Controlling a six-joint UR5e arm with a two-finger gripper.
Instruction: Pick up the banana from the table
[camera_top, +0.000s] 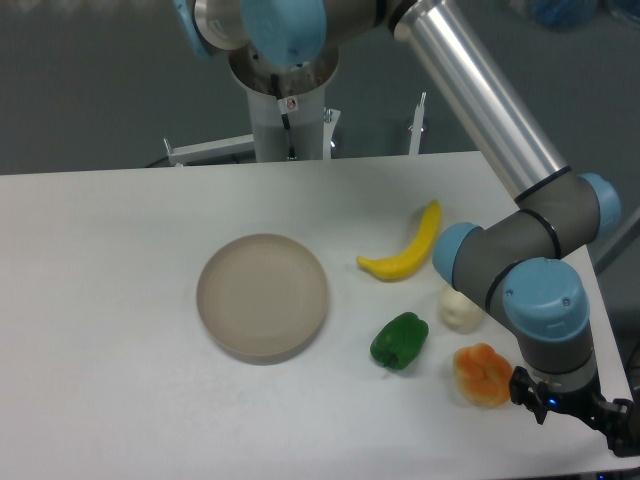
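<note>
The banana (405, 252) lies on the white bench (110, 300), its long axis running from lower left to upper right, up and left of the gripper (615, 425), whose fingers sit at the frame's edge, wide open.

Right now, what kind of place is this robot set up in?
Most likely a robotics lab or test bench, not a kitchen. A robot arm reaches over a plain white table, and the banana, green pepper and plate lie spread out like practice props against a bare grey backdrop.
</note>
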